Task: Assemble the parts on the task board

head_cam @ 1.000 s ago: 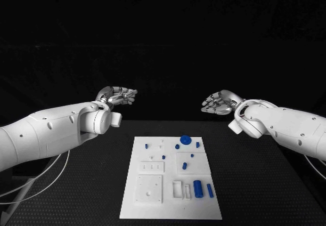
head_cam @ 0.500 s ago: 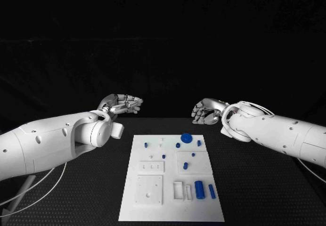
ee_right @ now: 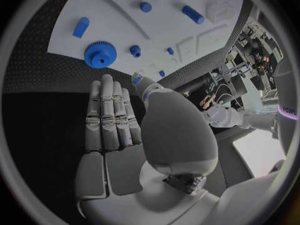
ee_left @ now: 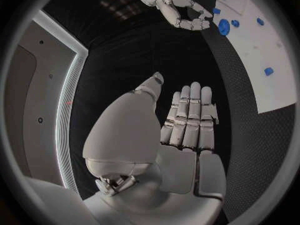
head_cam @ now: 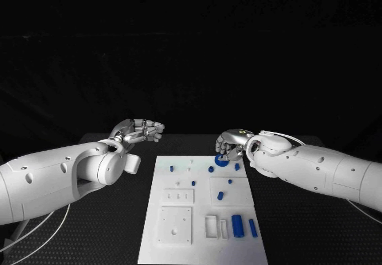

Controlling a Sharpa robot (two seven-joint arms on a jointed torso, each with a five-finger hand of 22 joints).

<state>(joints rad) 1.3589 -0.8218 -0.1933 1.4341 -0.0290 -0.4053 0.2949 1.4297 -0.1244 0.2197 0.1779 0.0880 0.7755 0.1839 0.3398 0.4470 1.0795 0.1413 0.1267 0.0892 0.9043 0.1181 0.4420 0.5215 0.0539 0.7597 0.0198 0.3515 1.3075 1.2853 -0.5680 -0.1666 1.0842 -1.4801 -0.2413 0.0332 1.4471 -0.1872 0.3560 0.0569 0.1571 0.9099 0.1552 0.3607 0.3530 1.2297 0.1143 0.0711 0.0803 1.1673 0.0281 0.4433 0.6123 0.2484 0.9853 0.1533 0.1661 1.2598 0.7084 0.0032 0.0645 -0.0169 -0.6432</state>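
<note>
Left hand (head_cam: 139, 131) up beyond the far-left corner of the task board (head_cam: 176, 220), over the black table (head_cam: 302, 221); in the left wrist view fingers (ee_left: 189, 117) straight and laid side by side, thumb apart, nothing in the palm. Best kept there, off the board, so as not to crowd the other arm.

On the board: small blue pegs (head_cam: 192, 183) scattered over the far half, a blue cylinder (head_cam: 237, 225) and a slimmer blue bar (head_cam: 252, 228) lying near the right edge of the near half, beside pale raised blocks.

Blue gear (head_cam: 221, 160) at the far right of the board, lying flat, partly hidden in the head view behind the right hand (head_cam: 231, 144). Right hand above and just beside that gear, holding nothing; in the right wrist view fingers (ee_right: 107, 112) extended and close together, thumb set off to one side, tips aimed toward the gear (ee_right: 96, 54).

Likely step: reaching for the gear. To do well: open thumb away from fingers first, descend squarely over the toothed rim, pinch across its width rather than at one edge. Thin disc flat on a smooth plate, so probably prone to sliding; worth closing slowly, without nudging the neighbouring pegs.
</note>
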